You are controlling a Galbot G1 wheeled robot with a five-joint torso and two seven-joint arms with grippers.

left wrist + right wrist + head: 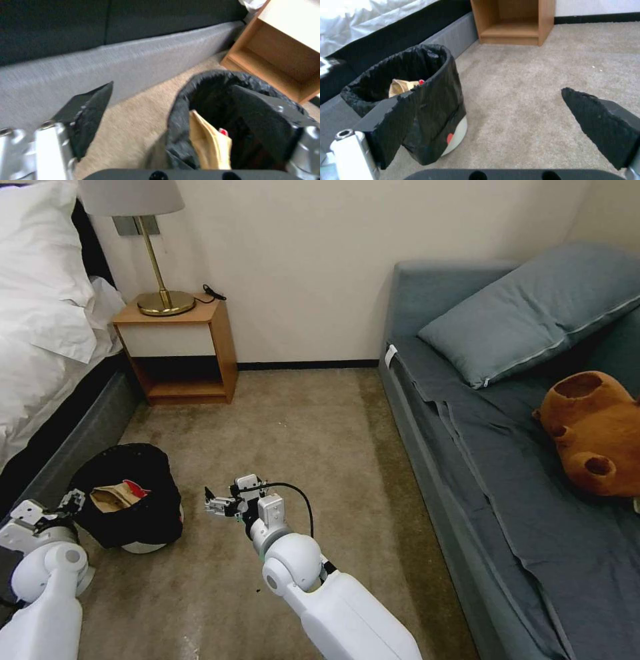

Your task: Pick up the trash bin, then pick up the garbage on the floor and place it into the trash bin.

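Note:
The trash bin (pixel 143 513), lined with a black bag, leans on the carpet beside the bed. Garbage lies inside it: a crumpled brown paper bag (pixel 112 497) and a bit of red wrapper (pixel 137 489). My left gripper (pixel 72 501) is at the bin's near rim. In the left wrist view the left gripper (pixel 171 86) is open, with the rim wall (pixel 176 120) between its wide-apart fingers and the paper bag (pixel 210 147) just inside. My right gripper (pixel 215 505) hovers open and empty over the carpet, right of the bin. The right wrist view shows the bin (pixel 433 105) beside the right gripper (pixel 483 93).
A bed with white bedding (pixel 40 327) and a grey base runs along the left. A wooden nightstand (pixel 180 347) with a brass lamp (pixel 163 300) stands by the wall. A blue-grey sofa (pixel 507 500) with a pillow and a brown plush bear (pixel 593 433) fills the right. Open carpet (pixel 313 447) lies between.

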